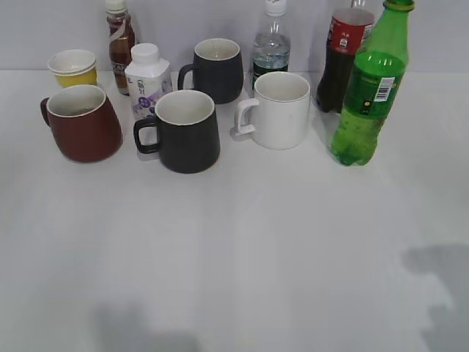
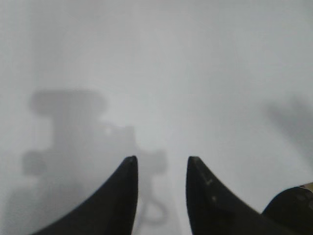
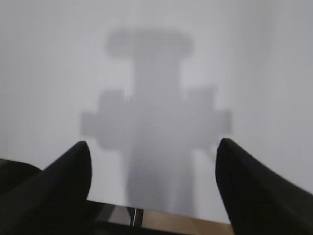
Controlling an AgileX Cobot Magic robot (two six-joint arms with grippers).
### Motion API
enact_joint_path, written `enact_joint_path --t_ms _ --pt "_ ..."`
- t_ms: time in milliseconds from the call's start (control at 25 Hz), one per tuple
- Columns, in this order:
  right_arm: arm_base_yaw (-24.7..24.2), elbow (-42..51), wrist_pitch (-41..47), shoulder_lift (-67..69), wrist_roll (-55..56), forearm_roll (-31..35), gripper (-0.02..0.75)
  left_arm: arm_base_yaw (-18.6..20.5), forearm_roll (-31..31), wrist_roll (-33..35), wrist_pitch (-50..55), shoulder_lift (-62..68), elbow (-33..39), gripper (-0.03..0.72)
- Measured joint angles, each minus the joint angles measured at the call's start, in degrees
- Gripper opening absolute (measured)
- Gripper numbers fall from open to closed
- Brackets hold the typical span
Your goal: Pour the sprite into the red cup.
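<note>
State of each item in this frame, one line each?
Sprite: upright, capped, untouched.
Red cup: upright, untouched.
Black mugs: upright, look empty.
White mug: upright, looks empty.
Cola: upright.
Left gripper: open, empty.
Right gripper: open wide, empty.

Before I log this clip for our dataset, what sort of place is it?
Probably a lab test bench, not a kitchen: a bare white table against a blank wall, mugs and drinks lined up like props, such as the red cup and the sprite.
</note>
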Motion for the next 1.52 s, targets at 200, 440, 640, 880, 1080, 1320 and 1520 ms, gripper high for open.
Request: enact_joint_path --t_ms 200,440,640,880,1080,1320,1520 --pt "0.0 0.7 3.7 -19.0 0.0 -2.0 0.588 0.0 -0.8 1.2 -3.1 -2.9 5.2 0.264" --pt "0.0 1.6 3.1 -37.2 -0.6 -2.5 0.588 0.0 -2.8 2.1 -2.1 -7.0 4.6 0.262" --pt "0.0 2.3 2.1 -39.6 -1.1 -2.4 0.588 0.0 -1.9 2.2 -1.8 -10.5 4.4 0.260" --pt "0.0 2.6 1.7 -39.6 -2.2 -2.1 0.588 0.0 -0.9 2.2 -3.7 -10.8 5.3 0.253" --pt "0.0 2.6 1.7 -39.6 -2.3 -2.1 0.588 0.0 -0.8 2.3 -3.8 -10.8 5.3 0.247" --pt "0.0 2.6 1.4 -39.6 -2.3 -2.1 0.588 0.0 -0.8 2.3 -3.9 -10.8 5.3 0.246" --pt "0.0 2.6 1.2 -39.6 -2.3 -2.1 0.588 0.0 -0.8 2.3 -3.9 -10.8 5.3 0.246"
